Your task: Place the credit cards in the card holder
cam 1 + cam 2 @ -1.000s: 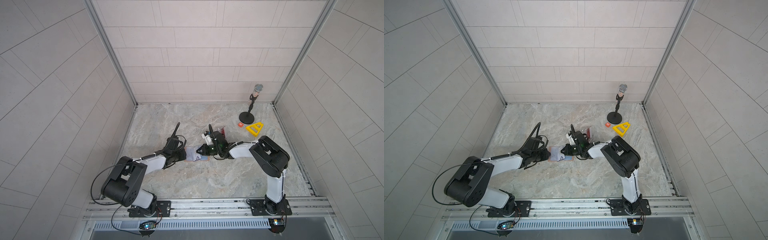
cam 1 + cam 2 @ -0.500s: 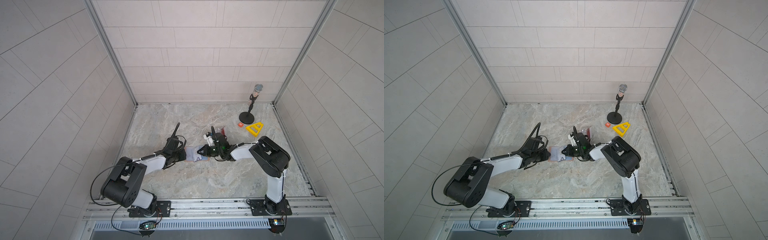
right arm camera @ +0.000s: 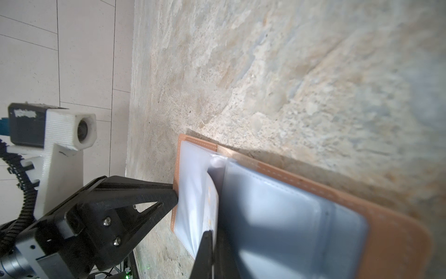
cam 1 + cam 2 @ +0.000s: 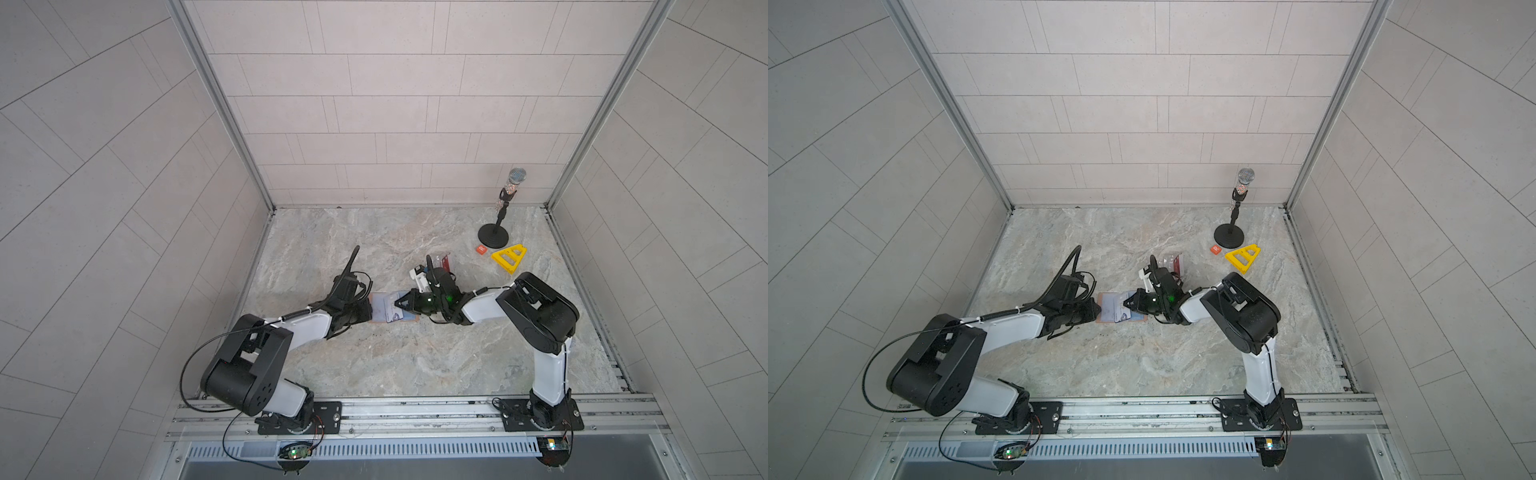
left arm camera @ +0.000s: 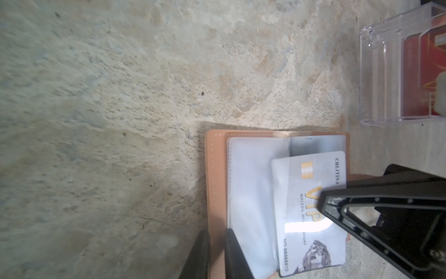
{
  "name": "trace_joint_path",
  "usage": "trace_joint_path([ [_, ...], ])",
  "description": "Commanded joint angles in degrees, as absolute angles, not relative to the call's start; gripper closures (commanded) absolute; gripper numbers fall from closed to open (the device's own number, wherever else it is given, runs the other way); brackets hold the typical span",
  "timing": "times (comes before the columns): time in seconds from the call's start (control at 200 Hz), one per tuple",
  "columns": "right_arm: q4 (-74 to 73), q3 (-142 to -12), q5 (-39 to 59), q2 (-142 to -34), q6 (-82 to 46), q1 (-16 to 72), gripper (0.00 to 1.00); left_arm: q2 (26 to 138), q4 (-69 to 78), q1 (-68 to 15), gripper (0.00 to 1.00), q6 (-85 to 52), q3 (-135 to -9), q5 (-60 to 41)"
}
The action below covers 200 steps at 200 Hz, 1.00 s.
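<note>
**Item 1: card holder** [image 5: 217,181]. Tan-pink leather with pale stitching, lying open and flat on the marbled tabletop [image 4: 374,365], mid-table between the two arms in both top views [image 4: 1106,307]. Clear plastic sleeves show inside.

**Item 2: whitish-blue credit card** [image 5: 296,198]. Lies over the sleeves at the holder's open side; whether its end is inside a sleeve cannot be told. Print reads "CHLITINA", large gold "VIP" and "NO 88888810". A small line beginning "MALSON" is partly covered. It also has a gold chip and a diamond picture.

**Item 3: left gripper** [image 5: 216,239]. Jaws nearly together, clamped on the holder's leather edge.

**Item 4: right gripper** [image 4: 398,305]. Jaws fully closed, pinching the whitish-blue credit card across the "VIP" lettering.

**Item 5: clear plastic box** [image 5: 376,72]. Stands near the holder, apart from it. A dark red credit card [image 5: 415,79] stands inside; its print is unreadable.

**Item 6: orange tile** [image 4: 481,249]. Marked "R", at the far right, just beside a yellow triangular piece [image 4: 509,257] and a microphone stand [image 4: 493,237].
</note>
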<state>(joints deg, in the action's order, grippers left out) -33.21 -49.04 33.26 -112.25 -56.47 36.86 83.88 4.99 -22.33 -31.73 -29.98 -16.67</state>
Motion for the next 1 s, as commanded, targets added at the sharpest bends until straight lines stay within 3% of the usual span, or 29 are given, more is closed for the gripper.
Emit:
trace_joint_path([
  [0.0,-30.2,-47.5,30.4,-115.9,-58.3,36.2,1.0,85.2,-2.7,-22.9,0.81,-31.8,-27.9,-16.8],
  [0.996,-35.4,-46.6,31.8,-118.8,-62.2,38.1,1.0,85.1,-2.6,-23.1,0.81,-31.7,-27.9,-16.7],
])
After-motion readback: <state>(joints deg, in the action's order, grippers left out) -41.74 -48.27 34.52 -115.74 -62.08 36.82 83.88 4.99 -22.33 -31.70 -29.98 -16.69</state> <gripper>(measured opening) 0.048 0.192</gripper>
